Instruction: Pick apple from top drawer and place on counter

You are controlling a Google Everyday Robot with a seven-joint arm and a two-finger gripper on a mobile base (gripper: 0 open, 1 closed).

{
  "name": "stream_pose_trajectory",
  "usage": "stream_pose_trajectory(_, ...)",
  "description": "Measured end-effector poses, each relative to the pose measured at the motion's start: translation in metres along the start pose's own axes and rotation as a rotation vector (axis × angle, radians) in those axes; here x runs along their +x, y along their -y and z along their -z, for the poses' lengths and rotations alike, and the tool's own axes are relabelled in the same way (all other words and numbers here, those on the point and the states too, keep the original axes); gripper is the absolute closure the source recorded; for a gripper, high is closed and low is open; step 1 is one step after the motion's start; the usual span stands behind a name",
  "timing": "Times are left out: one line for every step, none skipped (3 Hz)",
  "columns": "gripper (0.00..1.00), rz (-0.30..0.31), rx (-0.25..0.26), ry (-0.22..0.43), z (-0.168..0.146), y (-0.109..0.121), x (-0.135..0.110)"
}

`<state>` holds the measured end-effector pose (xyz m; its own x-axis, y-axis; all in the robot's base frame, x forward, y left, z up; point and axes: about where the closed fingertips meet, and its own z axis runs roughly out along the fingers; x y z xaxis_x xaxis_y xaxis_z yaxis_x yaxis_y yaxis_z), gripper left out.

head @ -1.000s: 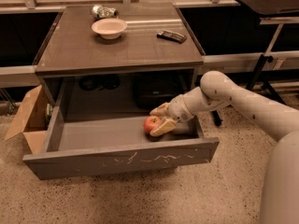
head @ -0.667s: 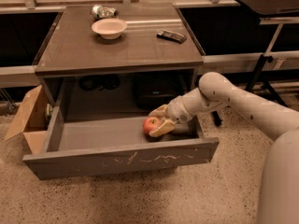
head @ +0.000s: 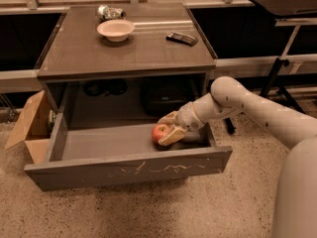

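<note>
The red and yellowish apple sits inside the open top drawer, right of its middle. My gripper reaches down into the drawer from the right, its pale fingers closed around the apple, one behind it and one in front. The apple still rests on the drawer floor. The counter is the dark tabletop above the drawer.
On the counter stand a pale bowl, a crumpled shiny object and a dark remote-like thing. A cardboard box stands left of the cabinet. A black desk stands at the right. Dark items sit at the back of the drawer.
The gripper and apple have barely moved; the apple sits in the fingers as before, not lifted yet.
</note>
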<state>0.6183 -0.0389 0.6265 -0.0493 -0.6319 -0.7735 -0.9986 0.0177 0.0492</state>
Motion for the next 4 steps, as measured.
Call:
stream_pose_trajectory(1.00, 0.016, 0.006, -0.002, 0.005, -0.001, -0.007)
stream_pose_trajectory(1.00, 0.088, 0.032, -0.009, 0.035, -0.003, -0.039)
stream_pose_trajectory(1.00, 0.195, 0.044, 0.025, 0.067, -0.003, -0.084)
stream_pose_trajectory(1.00, 0.196, 0.044, 0.026, 0.067, -0.003, -0.084)
